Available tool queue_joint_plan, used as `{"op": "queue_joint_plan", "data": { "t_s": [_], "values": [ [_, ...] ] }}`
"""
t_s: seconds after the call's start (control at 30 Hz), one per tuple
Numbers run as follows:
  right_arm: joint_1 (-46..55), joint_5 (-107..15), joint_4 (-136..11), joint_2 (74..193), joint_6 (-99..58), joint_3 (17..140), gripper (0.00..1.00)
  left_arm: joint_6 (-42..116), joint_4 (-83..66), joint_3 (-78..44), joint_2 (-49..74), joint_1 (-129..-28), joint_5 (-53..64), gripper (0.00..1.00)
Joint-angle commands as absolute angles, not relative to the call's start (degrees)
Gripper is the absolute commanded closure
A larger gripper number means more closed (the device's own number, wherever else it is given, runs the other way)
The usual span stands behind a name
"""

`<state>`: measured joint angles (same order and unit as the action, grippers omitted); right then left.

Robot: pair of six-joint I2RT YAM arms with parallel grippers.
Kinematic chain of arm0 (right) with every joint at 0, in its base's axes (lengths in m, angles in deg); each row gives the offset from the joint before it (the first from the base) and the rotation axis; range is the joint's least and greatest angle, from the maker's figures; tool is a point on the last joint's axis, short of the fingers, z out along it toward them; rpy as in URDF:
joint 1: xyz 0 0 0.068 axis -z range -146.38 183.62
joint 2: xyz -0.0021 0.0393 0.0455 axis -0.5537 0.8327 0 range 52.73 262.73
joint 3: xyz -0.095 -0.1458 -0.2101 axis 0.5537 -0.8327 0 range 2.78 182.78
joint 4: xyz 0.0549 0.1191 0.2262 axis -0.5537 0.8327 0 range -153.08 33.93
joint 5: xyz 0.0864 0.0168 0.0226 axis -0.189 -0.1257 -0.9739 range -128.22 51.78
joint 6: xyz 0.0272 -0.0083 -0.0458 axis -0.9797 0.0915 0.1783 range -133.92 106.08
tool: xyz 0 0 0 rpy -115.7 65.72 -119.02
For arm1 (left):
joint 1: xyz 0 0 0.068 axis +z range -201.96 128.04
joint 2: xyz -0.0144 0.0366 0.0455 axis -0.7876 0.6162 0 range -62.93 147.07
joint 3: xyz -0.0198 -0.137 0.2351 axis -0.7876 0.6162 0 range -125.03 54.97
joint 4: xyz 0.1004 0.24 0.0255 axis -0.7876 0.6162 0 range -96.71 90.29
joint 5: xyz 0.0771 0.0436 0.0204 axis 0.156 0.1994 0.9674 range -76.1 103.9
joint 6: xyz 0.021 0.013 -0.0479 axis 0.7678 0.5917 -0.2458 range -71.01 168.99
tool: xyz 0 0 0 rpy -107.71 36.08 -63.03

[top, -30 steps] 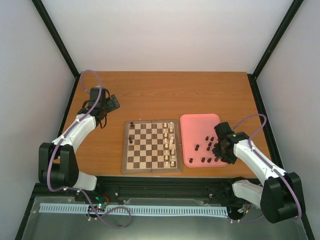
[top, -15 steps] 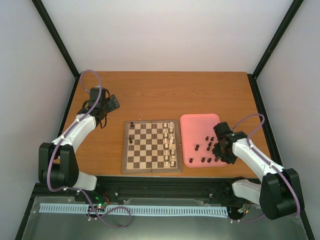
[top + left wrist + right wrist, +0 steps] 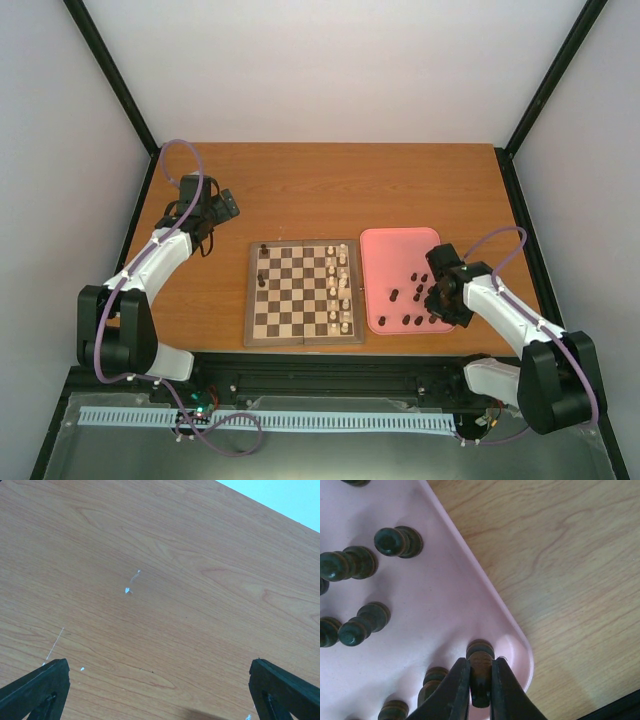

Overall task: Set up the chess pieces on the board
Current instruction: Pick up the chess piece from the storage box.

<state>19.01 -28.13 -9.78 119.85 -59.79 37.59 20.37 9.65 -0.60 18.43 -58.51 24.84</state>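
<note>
The wooden chessboard (image 3: 303, 293) lies mid-table with two dark pieces (image 3: 263, 280) on its left side. Several dark chess pieces (image 3: 412, 296) stand in the pink tray (image 3: 385, 250) to its right. My right gripper (image 3: 447, 311) sits low over the tray's near right corner. In the right wrist view it (image 3: 481, 687) is shut on a dark piece (image 3: 480, 666) that stands by the tray corner (image 3: 520, 645). Other dark pieces (image 3: 397, 541) stand further in. My left gripper (image 3: 226, 205) is open over bare table at the far left, with only its fingertips (image 3: 37, 685) showing in the left wrist view.
Cream-white pieces (image 3: 340, 290) fill the board's right two columns. The table's right edge and black frame post (image 3: 520, 215) run well to the right of the tray. Bare wood (image 3: 160, 580) lies under the left gripper.
The right gripper has closed over the tray's near right corner. The left arm has not moved.
</note>
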Motion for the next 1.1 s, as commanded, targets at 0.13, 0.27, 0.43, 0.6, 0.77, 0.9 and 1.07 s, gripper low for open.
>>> {"op": "queue_joint_plan", "data": {
  "t_s": [0.13, 0.27, 0.43, 0.6, 0.77, 0.9, 1.07],
  "values": [
    [19.5, -26.7, -9.2, 117.3, -60.2, 37.5, 0.94, 21.1, 8.7, -2.3, 18.7, -58.8, 25.5, 0.0],
    [19.5, -26.3, -7.9, 115.1, -60.4, 38.8, 0.96, 21.2, 8.8, -2.5, 18.8, -58.8, 25.5, 0.0],
    [19.5, -26.5, -6.7, 113.0, -59.8, 41.4, 0.97, 21.2, 8.9, -2.4, 18.7, -58.8, 25.5, 0.0],
    [19.5, -27.3, -7.6, 113.7, -56.2, 46.3, 0.97, 21.3, 8.9, -2.9, 19.2, -58.8, 25.1, 0.0],
    [15.9, -26.2, -12.1, 117.6, -53.7, 52.9, 0.97, 21.2, 9.4, -3.3, 19.7, -58.8, 26.0, 0.0],
    [8.8, -22.2, -14.1, 123.6, -52.4, 60.2, 0.97, 21.2, 9.4, -3.4, 19.8, -58.8, 26.1, 0.0],
    [-3.0, -17.4, -16.5, 135.2, -50.7, 72.0, 0.97, 21.3, 9.7, -3.7, 20.5, -58.9, 26.7, 0.0]
  ]
}}
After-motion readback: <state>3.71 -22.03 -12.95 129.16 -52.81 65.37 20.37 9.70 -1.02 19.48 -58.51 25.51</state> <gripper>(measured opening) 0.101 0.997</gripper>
